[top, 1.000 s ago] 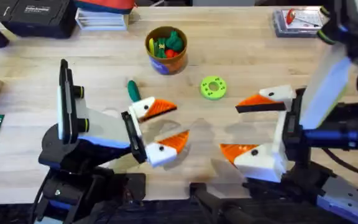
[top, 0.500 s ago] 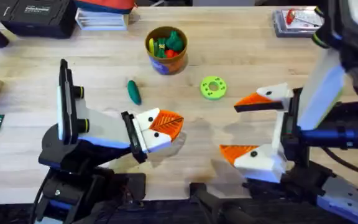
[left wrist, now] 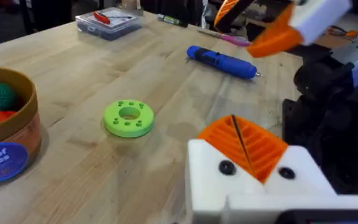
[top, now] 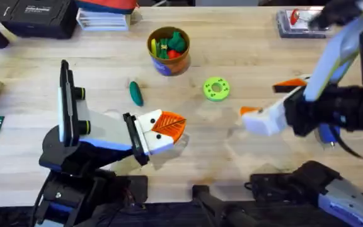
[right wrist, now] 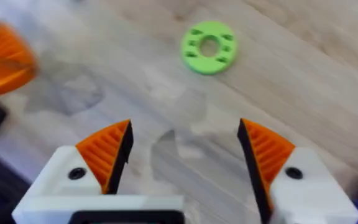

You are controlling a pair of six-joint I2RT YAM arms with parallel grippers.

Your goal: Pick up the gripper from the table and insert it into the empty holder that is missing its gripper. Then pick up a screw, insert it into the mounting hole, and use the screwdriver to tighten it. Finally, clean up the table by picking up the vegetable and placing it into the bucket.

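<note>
The lime-green disc [top: 216, 89] serves as the landmark on the counter [top: 251, 50]. The left hand [top: 166, 129] is held low, nearer the arm bases than the disc and to its left, with its 2 orange pads pressed together and nothing between them; in the left wrist view only a thin dark seam divides the pads [left wrist: 244, 144]. It appears parked clear of the work.

The right hand [top: 276, 101] is carried to the right of the disc, its 2 fingers spread wide apart and empty, as is plain in the right wrist view [right wrist: 185, 149]. The open spread suggests that a grasp is being prepared. The screwdriver [left wrist: 221, 61] lies flat on the counter beyond the disc in the left wrist view, close to the right hand, so it may be the target; this cannot be confirmed.

The vegetable [top: 135, 93] lies on the counter to the left of the disc, not yet cleared. The bucket [top: 168, 50] stands up-left of the disc, already holding toy pieces.
</note>
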